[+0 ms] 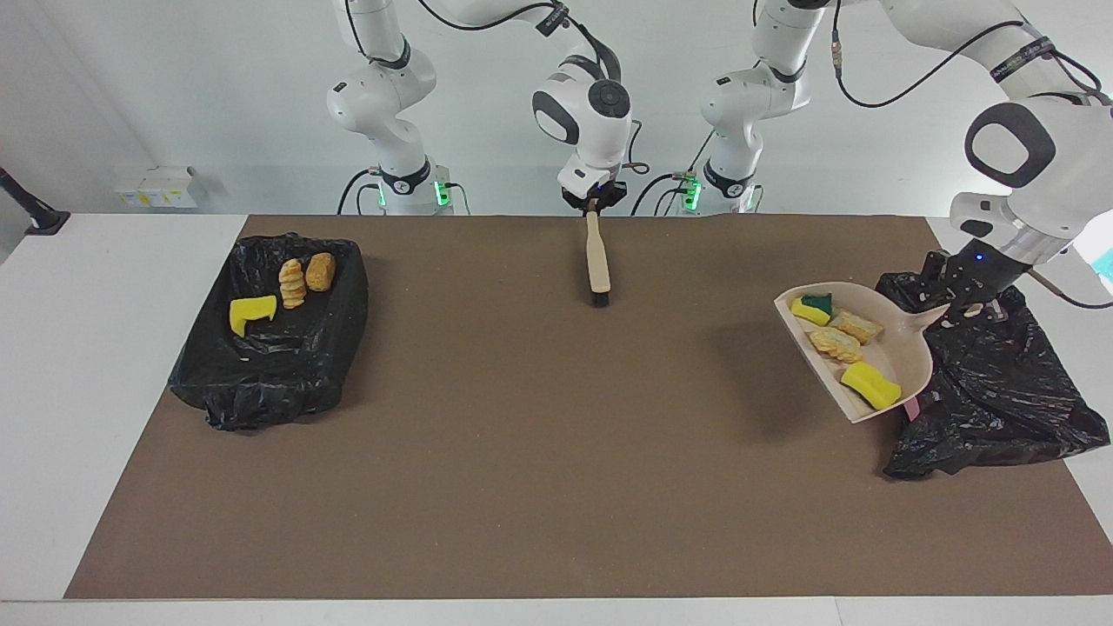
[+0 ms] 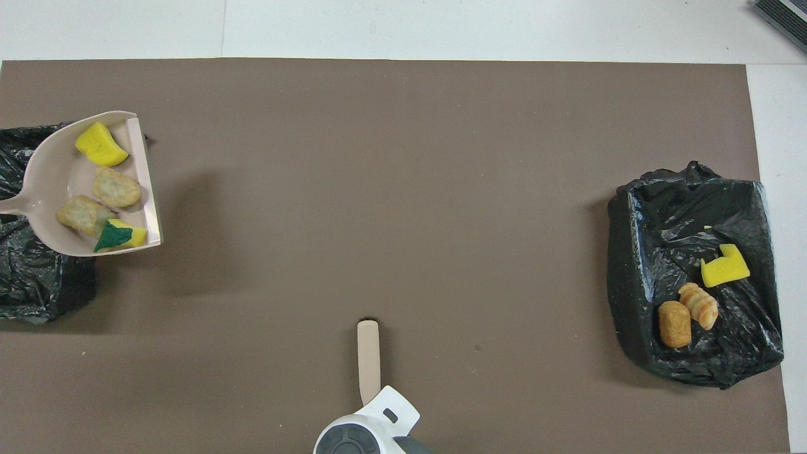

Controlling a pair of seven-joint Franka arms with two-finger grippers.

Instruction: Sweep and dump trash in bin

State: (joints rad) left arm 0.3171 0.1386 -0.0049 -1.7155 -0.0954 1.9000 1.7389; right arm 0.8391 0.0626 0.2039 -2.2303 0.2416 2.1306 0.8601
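My left gripper (image 1: 952,309) is shut on the handle of the beige dustpan (image 1: 900,358), held in the air at the edge of the black-bagged bin (image 1: 1000,391) at the left arm's end. The pan (image 2: 50,170) carries several pieces of trash: a green-and-yellow sponge (image 1: 814,308), two tan lumps (image 1: 856,327) and a yellow sponge (image 1: 869,385). My right gripper (image 1: 594,202) is shut on the beige brush (image 1: 596,261), which hangs bristles down over the mat's edge nearest the robots. From above the brush (image 2: 368,359) shows, but the left gripper is out of frame.
A second black-bagged bin (image 1: 269,365) at the right arm's end holds a yellow sponge (image 1: 252,313) and two brown lumps (image 1: 293,283). A brown mat (image 1: 522,435) covers the table. Small white boxes (image 1: 156,187) and black posts (image 1: 35,213) stand at the table's corners.
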